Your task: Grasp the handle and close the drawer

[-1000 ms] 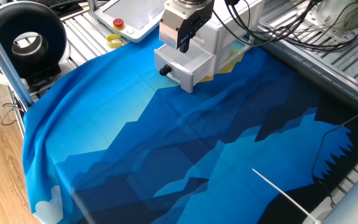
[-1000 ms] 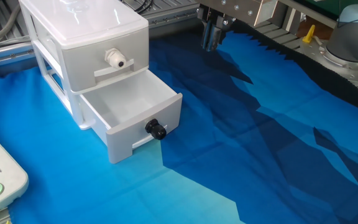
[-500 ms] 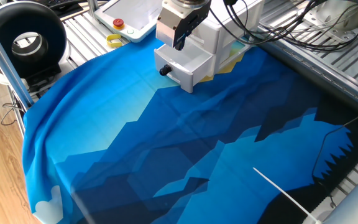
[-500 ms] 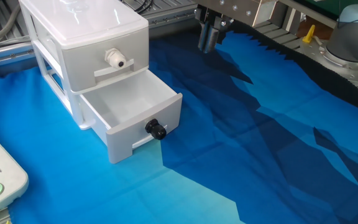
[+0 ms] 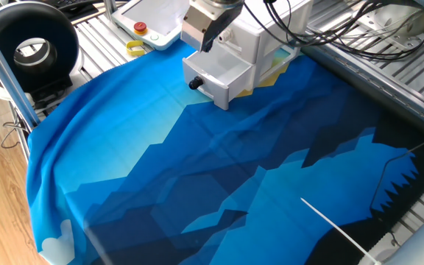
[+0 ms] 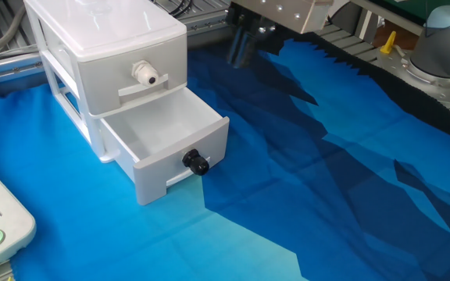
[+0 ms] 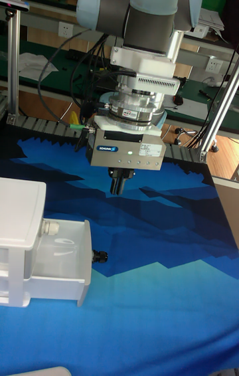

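Note:
The white drawer (image 6: 158, 140) stands pulled out of the bottom of a white cabinet (image 6: 104, 35), and its inside holds nothing. Its handle, a small black knob (image 6: 196, 162), sticks out of the front panel; it also shows as the knob (image 5: 194, 84) and the knob (image 7: 99, 257). My gripper (image 6: 239, 49) hangs in the air above the blue cloth, beyond the open drawer and well above knob height. The tall view shows the gripper (image 7: 118, 185) up and slightly right of the knob, fingers pressed together, holding nothing. From the opposite side the gripper (image 5: 206, 40) overlaps the cabinet.
A closed upper drawer carries a white knob (image 6: 144, 74). A white pendant (image 5: 157, 16) with a red button (image 5: 140, 28) and a yellow ring (image 5: 135, 48) lie beside the cabinet. A black round device (image 5: 32, 46) stands at the left. Cables (image 5: 344, 33) trail at the back.
The gripper has drifted sideways toward the cabinet, left in both fixed views, staying high. The drawer and knob have not moved.

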You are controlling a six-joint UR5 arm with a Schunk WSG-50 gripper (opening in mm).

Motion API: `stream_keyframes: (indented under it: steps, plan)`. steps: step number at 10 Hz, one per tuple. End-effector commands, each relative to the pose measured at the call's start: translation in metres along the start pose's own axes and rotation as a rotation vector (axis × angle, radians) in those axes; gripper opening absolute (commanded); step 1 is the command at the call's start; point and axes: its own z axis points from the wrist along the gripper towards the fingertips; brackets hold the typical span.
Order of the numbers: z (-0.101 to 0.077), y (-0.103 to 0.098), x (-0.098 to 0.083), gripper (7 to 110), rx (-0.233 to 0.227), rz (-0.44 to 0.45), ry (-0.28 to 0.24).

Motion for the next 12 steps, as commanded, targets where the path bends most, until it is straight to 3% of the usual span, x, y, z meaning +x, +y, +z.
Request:
stream_keyframes:
  steps: [1,6,8,10,12]
  plan:
    - [-0.002,-0.007,-0.02,7,0.025,-0.083,-0.081]
    - [-0.003,-0.036,-0.043,7,0.17,-0.433,-0.154]
    - [-0.005,-0.053,-0.05,7,0.258,-0.581,-0.151]
    - [0.003,-0.047,-0.052,7,0.258,-0.686,-0.165]
    - [0.014,-0.06,-0.036,7,0.316,-0.864,-0.091]
